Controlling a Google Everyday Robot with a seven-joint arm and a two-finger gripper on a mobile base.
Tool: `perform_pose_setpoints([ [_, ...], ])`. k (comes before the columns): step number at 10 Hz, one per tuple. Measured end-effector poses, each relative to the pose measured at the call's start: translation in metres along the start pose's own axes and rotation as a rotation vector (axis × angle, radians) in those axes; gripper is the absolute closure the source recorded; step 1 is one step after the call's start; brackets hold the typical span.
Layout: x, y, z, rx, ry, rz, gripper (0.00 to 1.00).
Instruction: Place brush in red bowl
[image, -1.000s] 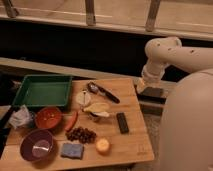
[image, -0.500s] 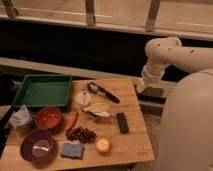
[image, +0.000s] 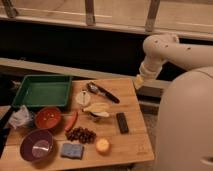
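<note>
Here, step in hand: the reach toward the brush, judged just begun, since nothing has been lifted.
Gripper (image: 141, 82): hangs at the end of the white arm over the far right corner of the wooden table (image: 136, 146). It is released, grasps nothing, and is apart from every object.
Brush (image: 104, 93): lies flat on the table toward its far side, between the green tray (image: 42, 78) and the gripper, just beside some pale items.
Long axis: a diagonal across the tabletop. The rounded dark head points far-left toward the tray, and the black handle runs near-right.
Red bowl (image: 42, 113): near the left edge, in front of the tray and behind the purple bowl (image: 25, 145), well apart from the brush.
Next move: probably descend over the handle with the jaws set across the diagonal, close, lift, then carry left to the bowl.
Distractor: the short black block (image: 121, 122).
</note>
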Motion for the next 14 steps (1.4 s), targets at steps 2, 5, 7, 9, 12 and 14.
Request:
perform_pose_setpoints([
  [2, -0.031, 0.021, 0.006, -0.014, -0.035, -0.086, 0.40],
  [5, -0.067, 0.063, 0.013, -0.095, -0.104, -0.213, 0.40],
  [7, -0.073, 0.076, 0.012, -0.119, -0.128, -0.249, 0.40],
  [9, -0.073, 0.075, 0.012, -0.118, -0.129, -0.248, 0.40],
  [12, -0.074, 0.087, 0.015, -0.094, -0.143, -0.283, 0.40],
  [14, -0.080, 0.121, 0.035, -0.100, -0.164, -0.329, 0.40],
])
